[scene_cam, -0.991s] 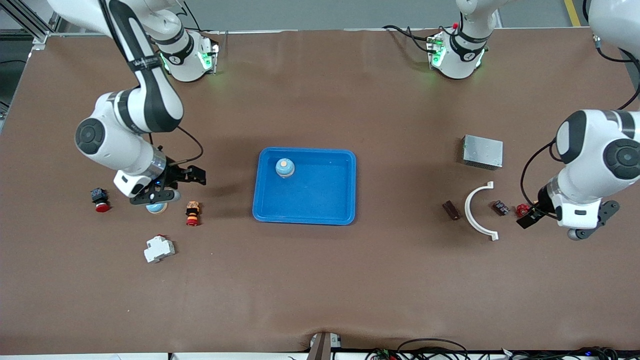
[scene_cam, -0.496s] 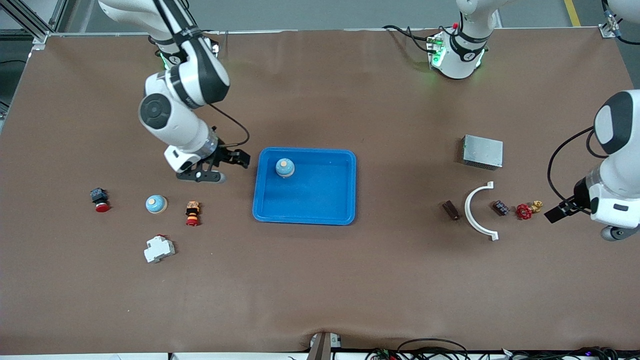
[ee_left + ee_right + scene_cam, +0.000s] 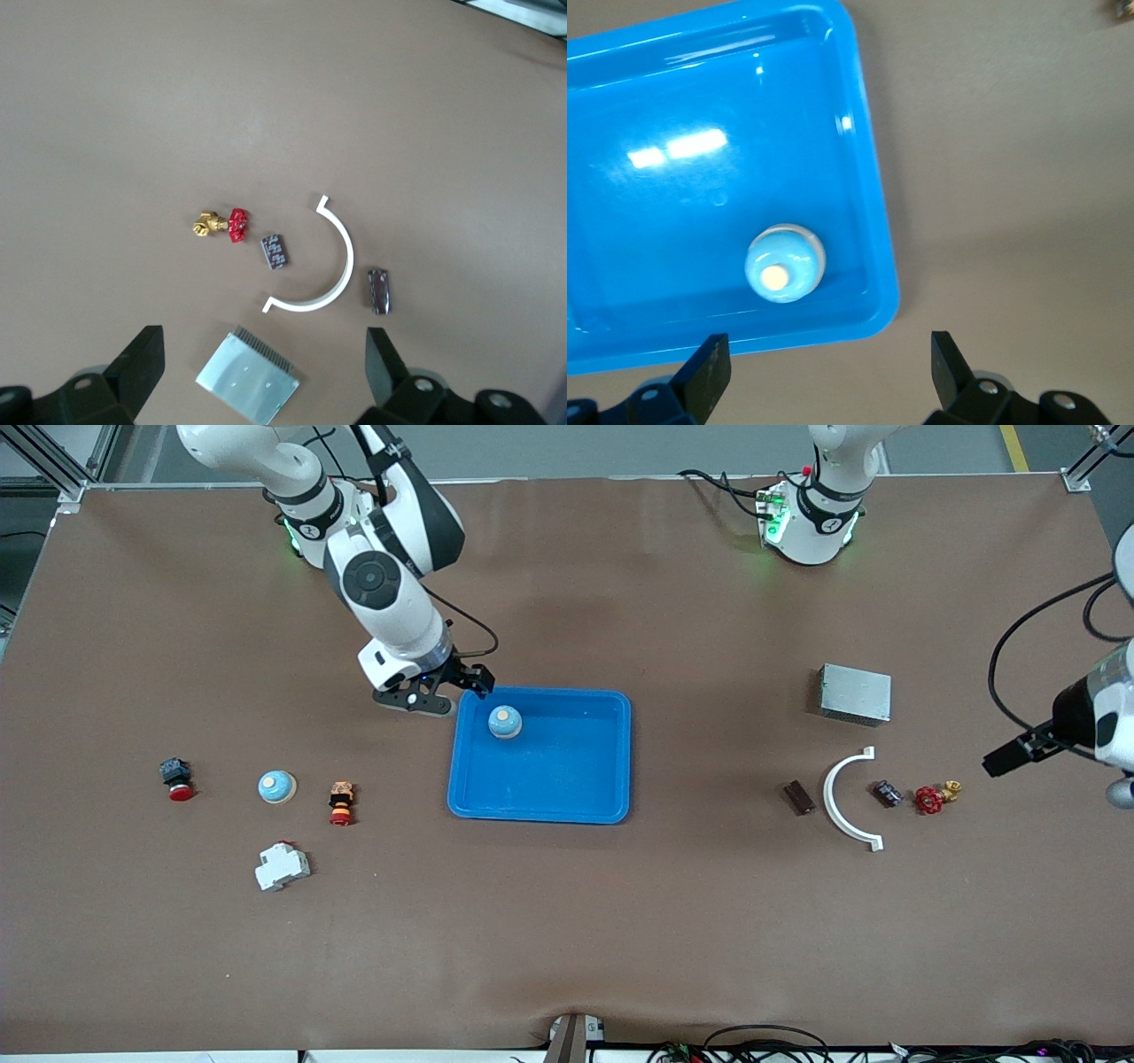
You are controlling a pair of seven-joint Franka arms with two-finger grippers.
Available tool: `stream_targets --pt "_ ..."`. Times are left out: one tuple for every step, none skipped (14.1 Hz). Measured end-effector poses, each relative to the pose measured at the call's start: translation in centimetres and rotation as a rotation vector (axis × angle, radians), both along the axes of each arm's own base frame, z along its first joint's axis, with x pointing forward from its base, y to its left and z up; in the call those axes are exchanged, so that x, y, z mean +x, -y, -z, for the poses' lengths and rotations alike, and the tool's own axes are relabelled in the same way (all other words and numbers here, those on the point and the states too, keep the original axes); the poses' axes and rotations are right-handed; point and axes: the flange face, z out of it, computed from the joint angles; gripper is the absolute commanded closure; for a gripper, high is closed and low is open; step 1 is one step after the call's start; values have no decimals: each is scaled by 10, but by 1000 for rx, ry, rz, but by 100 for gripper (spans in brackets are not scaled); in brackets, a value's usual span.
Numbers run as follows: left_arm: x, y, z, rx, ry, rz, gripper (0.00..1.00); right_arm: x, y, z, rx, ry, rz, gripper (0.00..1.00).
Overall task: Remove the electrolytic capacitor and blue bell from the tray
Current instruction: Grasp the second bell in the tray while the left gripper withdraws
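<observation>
While the blue bell sits in the tray at the corner toward the right arm's base, the empty, spread right gripper hangs just at its ten o'clock, with the left gripper waiting spread well apart.

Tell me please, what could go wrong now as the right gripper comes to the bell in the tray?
1. The blue bell sits close to the corner rim of the tray; a finger of the open right gripper could strike that rim.
2. The bell's domed top may slip from the fingers.

The left gripper hangs open over the grey metal box.
</observation>
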Motion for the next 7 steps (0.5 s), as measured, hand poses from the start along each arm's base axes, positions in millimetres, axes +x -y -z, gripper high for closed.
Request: stream_targets --pt "-7 4 -12 9 -1 18 0 -4 -7 1 4 10 13 0" --pt "-14 9 -22 19 -4 30 0 -8 -14 4 8 21 25 0" --pt "-21 13 -31 27 -7 45 0 -12 -20 9 12 32 37 0" --pt "-27 18 -39 30 -10 62 0 -14 -26 16 14 42 49 0" --pt "-32 22 -45 26 -12 86 0 -17 -32 25 15 52 62 0" --pt "-35 25 -51 15 -11 116 0 -20 -38 37 13 60 73 0" --pt "-38 24 -56 9 -9 148 0 -24 -43 48 10 64 81 0"
